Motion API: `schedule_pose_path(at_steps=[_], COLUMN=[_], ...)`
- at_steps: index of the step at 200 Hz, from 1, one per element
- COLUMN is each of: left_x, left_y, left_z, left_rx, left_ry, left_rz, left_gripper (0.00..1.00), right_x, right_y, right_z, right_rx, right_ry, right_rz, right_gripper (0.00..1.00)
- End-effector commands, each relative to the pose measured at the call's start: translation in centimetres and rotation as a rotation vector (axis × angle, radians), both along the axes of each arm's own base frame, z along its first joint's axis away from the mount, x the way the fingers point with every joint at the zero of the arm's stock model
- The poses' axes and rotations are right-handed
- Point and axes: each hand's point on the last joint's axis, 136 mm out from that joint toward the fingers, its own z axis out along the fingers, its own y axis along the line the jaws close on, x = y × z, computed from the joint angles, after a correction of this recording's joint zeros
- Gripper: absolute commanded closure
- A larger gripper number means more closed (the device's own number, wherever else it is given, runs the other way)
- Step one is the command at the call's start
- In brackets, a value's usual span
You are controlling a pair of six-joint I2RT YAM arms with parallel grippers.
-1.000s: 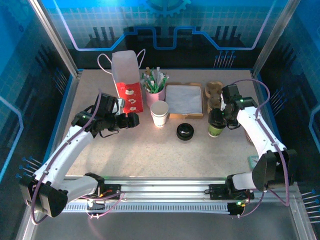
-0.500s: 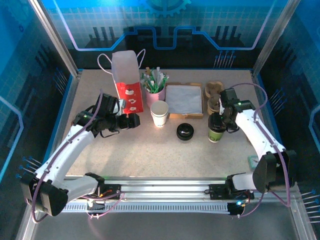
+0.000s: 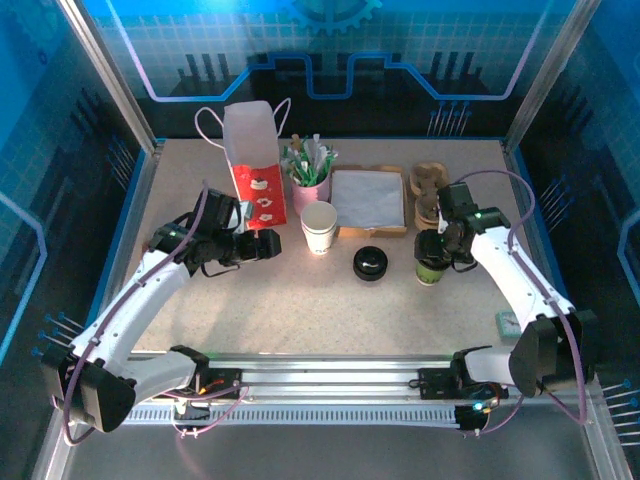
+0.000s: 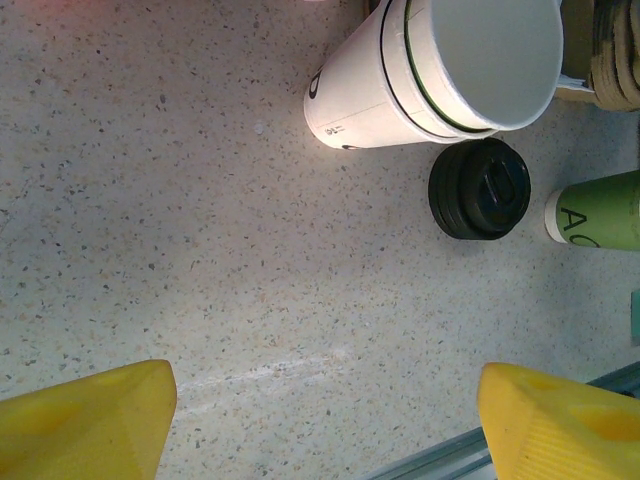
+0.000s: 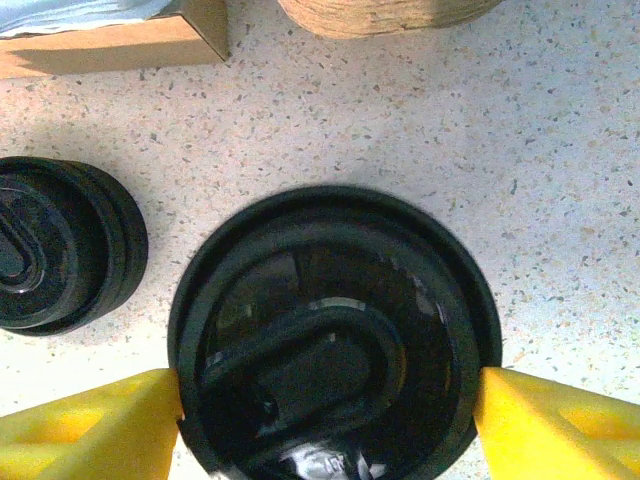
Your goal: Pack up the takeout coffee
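A stack of empty white paper cups stands open-topped mid-table; the left wrist view has it (image 4: 430, 70) at the top. My left gripper (image 3: 268, 243) hovers just left of it, open, with bare table between its yellow fingertips (image 4: 325, 400). My right gripper (image 3: 437, 245) is over the takeout coffee, a green-sleeved cup (image 3: 432, 266) standing on the table to the right. Its yellow fingers (image 5: 100, 420) touch both sides of that cup's black lid (image 5: 335, 340).
A loose low black lid (image 3: 369, 263) lies between the white stack and the green cup. Behind stand a red-and-white bag (image 3: 252, 165), a pink cup of sticks (image 3: 310, 185), a napkin tray (image 3: 368, 200) and brown stacked sleeves (image 3: 428, 190).
The right gripper and the green cup have shifted slightly toward the near edge. The left arm has stayed still.
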Motion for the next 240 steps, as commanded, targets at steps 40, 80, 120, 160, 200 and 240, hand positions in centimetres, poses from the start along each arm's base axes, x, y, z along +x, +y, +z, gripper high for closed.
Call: schedule_pose_path(at_steps=[40,80,120,160,200,240], left_x=[-0.2,0.5,3.0,5.7,8.0,9.6], left_y=[-0.2,-0.7,-2.0,-4.4,-6.5,-7.5], left_z=[-0.3,0.4,1.8,2.1,1.0,-0.5], left_rx=[-0.008,-0.033,-0.033,0.017,0.088,0.164], left_ry=[0.019,0.005,-0.014,-0.012,0.006,0.031], left_rz=[0.004,0.015,0.038,0.022,0.003,-0.012], left_gripper=[0.20,0.20,0.20,0.25,0.34,0.45], right_x=[-0.9,-0.7,0.1,1.0,1.4,1.3], right_y=[0.1,0.1,1.0,1.5,2.3,2.8], right_z=[0.8,4.3,6.8,7.4,8.0,8.1], right_rx=[0.000,0.021,0.072,0.080,0.093,0.091], right_ry=[-0.027,-0.136,-0.201,-0.222,-0.248,-0.258], right_rz=[-0.012,-0.018,-0.001,0.015,0.046,0.077], right_gripper=[0.20,0.18,0.16,0.17,0.17,0.17])
